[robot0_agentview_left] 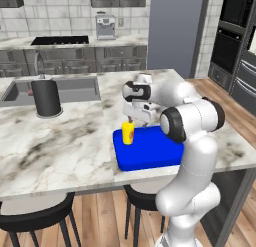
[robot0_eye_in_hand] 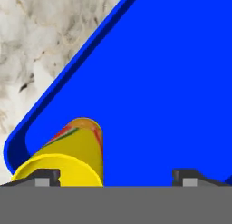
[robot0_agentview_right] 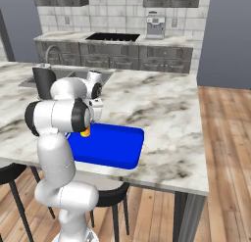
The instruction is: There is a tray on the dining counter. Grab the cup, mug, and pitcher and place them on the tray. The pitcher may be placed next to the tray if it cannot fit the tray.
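The yellow cup (robot0_agentview_left: 128, 133) with a red-orange mark stands upright on the blue tray (robot0_agentview_left: 155, 153), in its far-left corner. The tray lies on the marble dining counter (robot0_agentview_left: 60, 141) near the front edge. My gripper (robot0_agentview_left: 134, 121) hangs just above the cup, open. In the hand view the cup (robot0_eye_in_hand: 74, 155) stands against the left fingertip (robot0_eye_in_hand: 45, 177), and the gripper (robot0_eye_in_hand: 117, 177) has bare tray floor (robot0_eye_in_hand: 172, 82) between its wide-set fingers. From the right base view, my arm hides most of the cup (robot0_agentview_right: 86, 133) on the tray (robot0_agentview_right: 112, 145). The mug is out of view.
The black cylindrical pitcher (robot0_agentview_left: 46, 97) stands by the inset sink (robot0_agentview_left: 75, 88) at the counter's far left. Black stools (robot0_agentview_left: 35, 216) sit under the front edge. A coffee machine (robot0_agentview_left: 105, 26) is on the back worktop. Bare marble lies right of the tray (robot0_agentview_right: 166, 123).
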